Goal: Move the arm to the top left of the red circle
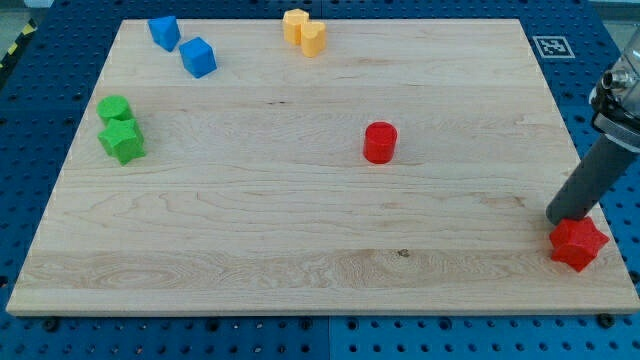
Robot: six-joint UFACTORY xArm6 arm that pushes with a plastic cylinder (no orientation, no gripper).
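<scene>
Eight blocks sit on the wooden surface: two green blocks at nine o'clock, two blue blocks at eleven, two yellow blocks at twelve. The red circle stands right of centre. My tip, a bare rod grasping nothing, touches the red star at four o'clock.

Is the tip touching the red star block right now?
Cannot tell. In the camera view my tip meets the upper left edge of the red star block with no visible gap, but overlap could hide one.
</scene>
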